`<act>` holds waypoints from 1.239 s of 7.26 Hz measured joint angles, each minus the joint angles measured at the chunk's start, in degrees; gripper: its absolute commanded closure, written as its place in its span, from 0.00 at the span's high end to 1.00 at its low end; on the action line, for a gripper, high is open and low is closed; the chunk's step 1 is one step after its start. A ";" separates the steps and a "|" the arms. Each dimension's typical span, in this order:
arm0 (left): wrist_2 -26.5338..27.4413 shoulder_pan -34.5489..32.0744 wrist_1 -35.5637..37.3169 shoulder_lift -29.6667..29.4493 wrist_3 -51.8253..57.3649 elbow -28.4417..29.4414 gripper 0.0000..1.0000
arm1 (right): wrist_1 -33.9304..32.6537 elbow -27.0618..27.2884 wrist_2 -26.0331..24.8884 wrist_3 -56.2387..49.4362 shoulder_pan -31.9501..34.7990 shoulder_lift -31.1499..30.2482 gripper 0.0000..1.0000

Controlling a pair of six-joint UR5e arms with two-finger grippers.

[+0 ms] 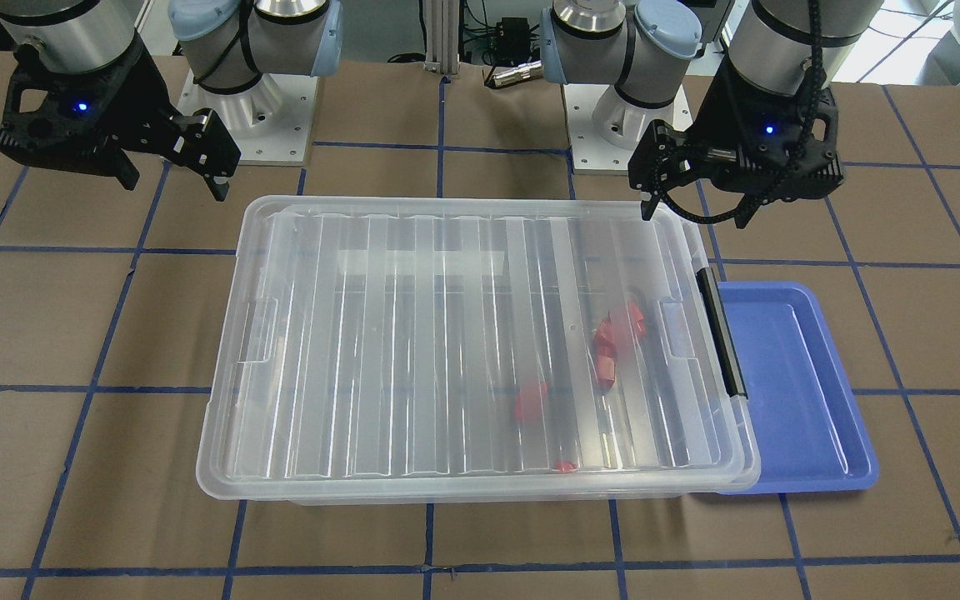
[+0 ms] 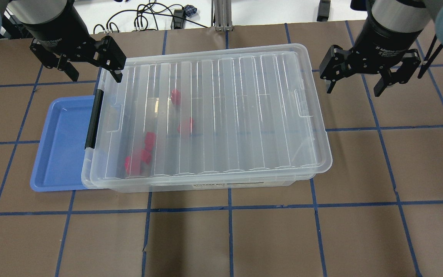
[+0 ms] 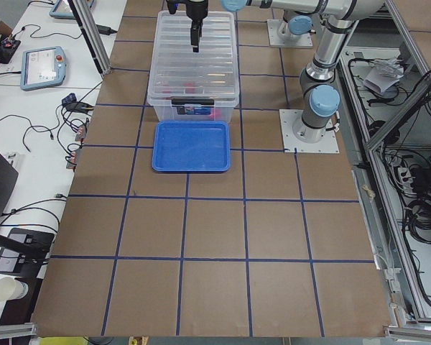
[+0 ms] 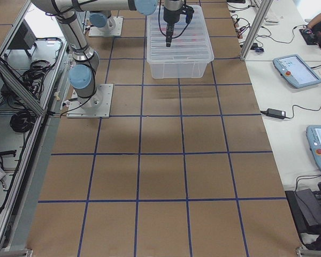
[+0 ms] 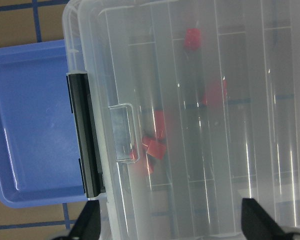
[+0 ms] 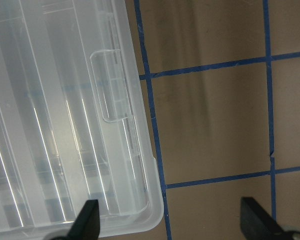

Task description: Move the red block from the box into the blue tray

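Observation:
The box is a clear bin with its ribbed lid closed and a black latch bar on its left end. Several red blocks lie inside near that end and show blurred through the lid, also in the left wrist view. The blue tray sits empty against the latch end, its edge partly under the box's rim. My left gripper is open and empty, above the box's far left corner. My right gripper is open and empty, over the table past the box's far right corner.
The brown table carries a grid of blue tape. The arm bases stand behind the box. Cables and rail posts lie past the far edge. The box's right corner fills the right wrist view's left side.

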 measured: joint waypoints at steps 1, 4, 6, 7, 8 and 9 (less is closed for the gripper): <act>-0.01 -0.01 -0.03 -0.01 0.00 -0.01 1.00 | 0.03 0.03 -0.01 0.00 0.02 -0.01 1.00; 0.00 -0.02 0.07 0.02 0.00 -0.05 1.00 | 0.04 0.10 0.07 -0.09 0.02 -0.04 1.00; 0.01 -0.02 0.13 0.01 0.00 -0.05 1.00 | 0.11 0.17 0.09 -0.39 0.03 0.06 1.00; 0.01 -0.02 0.15 0.01 0.00 -0.05 1.00 | -0.35 0.21 0.26 -0.15 0.03 0.27 1.00; -0.04 -0.02 0.15 0.02 0.00 -0.05 1.00 | -1.18 0.23 0.48 -0.08 -0.03 1.05 1.00; -0.08 -0.02 0.15 0.00 0.00 -0.07 1.00 | -1.65 0.24 0.48 -0.33 -0.17 2.78 1.00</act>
